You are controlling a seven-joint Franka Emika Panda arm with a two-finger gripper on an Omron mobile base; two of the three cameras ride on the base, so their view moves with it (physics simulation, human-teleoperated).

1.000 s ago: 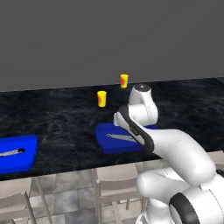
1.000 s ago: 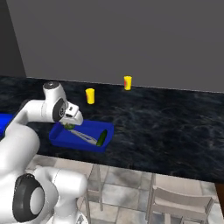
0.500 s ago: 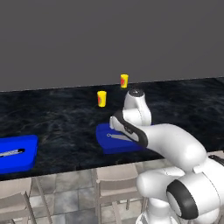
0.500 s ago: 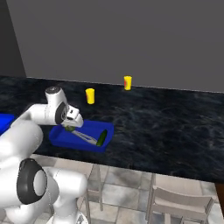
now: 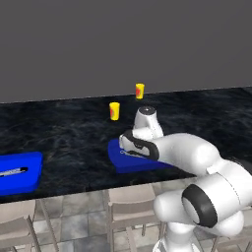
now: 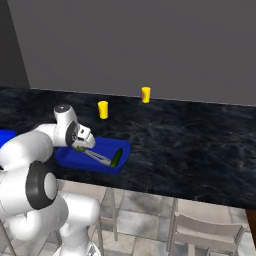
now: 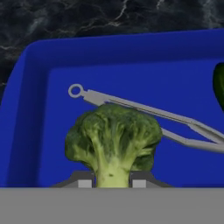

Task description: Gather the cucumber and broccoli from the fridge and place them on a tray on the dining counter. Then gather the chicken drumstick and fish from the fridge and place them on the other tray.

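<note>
The broccoli (image 7: 113, 142) is seen clamped by its pale stem between the closed jaws of the gripper (image 7: 113, 180), its floret head held out over a blue tray (image 7: 30, 109) on the dining counter (image 6: 190, 145); the stem appears to have been chosen as the narrow part that the fingers can close around. In the hand view the floret is held above the tray's floor, in front of a pair of thin grey tongs (image 7: 144, 111) that lie slantwise across the middle of the tray, and whether it is touching anything beneath it cannot be told. The cucumber (image 6: 116, 158) is already laid in the same tray, against the corner nearest the counter's front edge in the right base view, so the vegetable half of the task is judged nearly done, with only the release of the broccoli outstanding. A drop to the bare floor beside the tongs would seem wise, since a floret set on the utensil could roll. A second blue tray (image 5: 19, 172), with its own grey utensil, lies well apart along the counter's front edge, presumably kept for the chicken drumstick and fish. Two yellow cups (image 5: 114, 110) stand further back towards the counter's far edge, clear of the arm's work.
</note>
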